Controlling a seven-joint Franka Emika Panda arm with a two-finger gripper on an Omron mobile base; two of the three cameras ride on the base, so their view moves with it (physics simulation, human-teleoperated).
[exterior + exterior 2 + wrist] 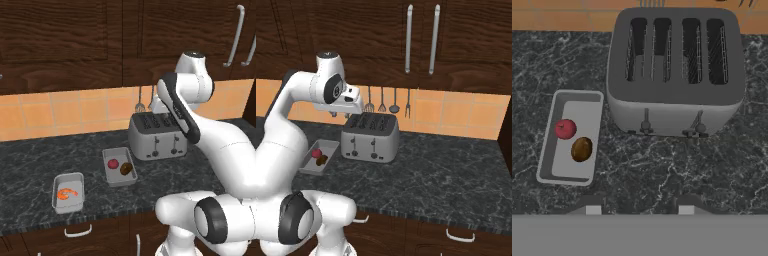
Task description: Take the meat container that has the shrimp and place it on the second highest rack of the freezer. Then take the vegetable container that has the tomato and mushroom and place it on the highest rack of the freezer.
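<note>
Where the dark counter [30,155] runs under the orange tiles, the meat tray [68,192] sits farthest left near the front edge, with the shrimp [66,193] curled inside it. Just right of it and a little further back lies the vegetable tray [119,166], holding the tomato [113,163] toward the wall and the mushroom [126,168] beside it toward the front. Next comes the four-slot toaster [156,135], just beside that tray but apart from it, with utensils [386,102] hanging on the wall behind. The gripper [636,209] hovers high above the counter in front of the toaster, its jaws spread apart with nothing between them; both trays lie untouched.
</note>
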